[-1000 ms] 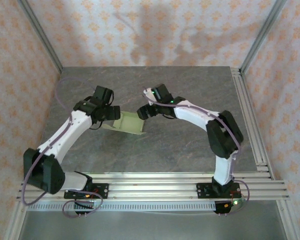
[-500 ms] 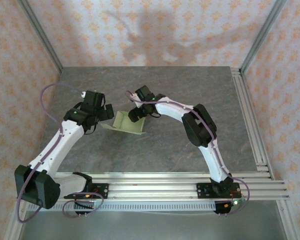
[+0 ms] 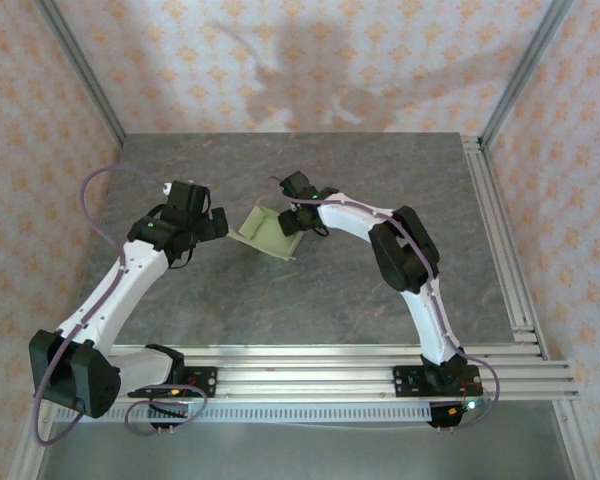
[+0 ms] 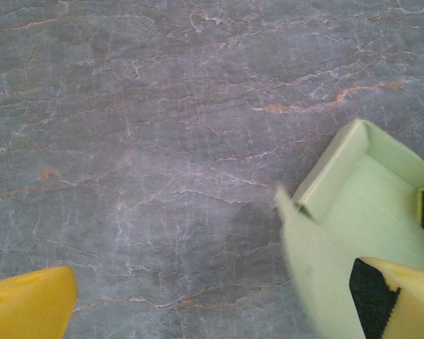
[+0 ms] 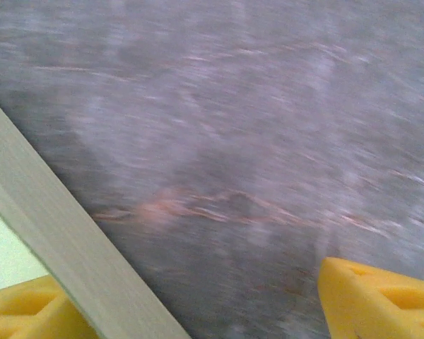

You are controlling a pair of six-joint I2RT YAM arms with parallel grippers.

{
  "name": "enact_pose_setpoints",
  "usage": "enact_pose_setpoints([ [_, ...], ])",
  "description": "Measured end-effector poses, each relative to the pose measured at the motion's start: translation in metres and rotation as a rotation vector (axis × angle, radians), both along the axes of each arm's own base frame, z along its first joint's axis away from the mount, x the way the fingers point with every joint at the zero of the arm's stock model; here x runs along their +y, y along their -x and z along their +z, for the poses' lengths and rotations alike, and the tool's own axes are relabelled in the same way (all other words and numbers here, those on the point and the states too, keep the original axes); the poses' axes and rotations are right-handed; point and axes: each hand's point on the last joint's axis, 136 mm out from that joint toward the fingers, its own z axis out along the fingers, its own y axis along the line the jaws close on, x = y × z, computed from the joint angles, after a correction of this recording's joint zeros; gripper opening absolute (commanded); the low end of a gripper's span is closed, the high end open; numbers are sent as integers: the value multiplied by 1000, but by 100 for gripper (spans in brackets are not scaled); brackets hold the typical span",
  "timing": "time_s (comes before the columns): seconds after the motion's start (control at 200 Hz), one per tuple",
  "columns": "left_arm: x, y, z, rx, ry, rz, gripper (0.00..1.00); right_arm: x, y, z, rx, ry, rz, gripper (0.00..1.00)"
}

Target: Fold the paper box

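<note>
Some walls of the paper box (image 3: pixel 263 232) are standing up mid-table, so folding is looking partly done, with flaps left to tuck. Left gripper (image 3: pixel 218 222) is gaping wide and empty just beside it; right gripper (image 3: pixel 294 224) is straddling its right wall, jaws apart, not clamping.

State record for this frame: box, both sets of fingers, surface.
paper box: partly folded, walls raised, top open, resting on the table
table: grey, stone-patterned
left gripper: fingers wide open, at the box's left side, loose flap beside one finger
right gripper: fingers apart, straddling the box's right wall, not clamped
fold: not finished
</note>
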Motion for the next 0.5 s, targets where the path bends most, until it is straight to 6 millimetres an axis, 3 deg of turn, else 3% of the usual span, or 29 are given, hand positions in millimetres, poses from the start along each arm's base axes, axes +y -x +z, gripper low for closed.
enact_pose_setpoints([
  [0.265, -2, -3, 2, -17, 8, -3, 100, -72, 5, 10, 12, 10, -242, 72],
  [0.501, -4, -6, -1, -26, 19, -8, 100, -92, 35, 35, 3, -22, -284, 72],
])
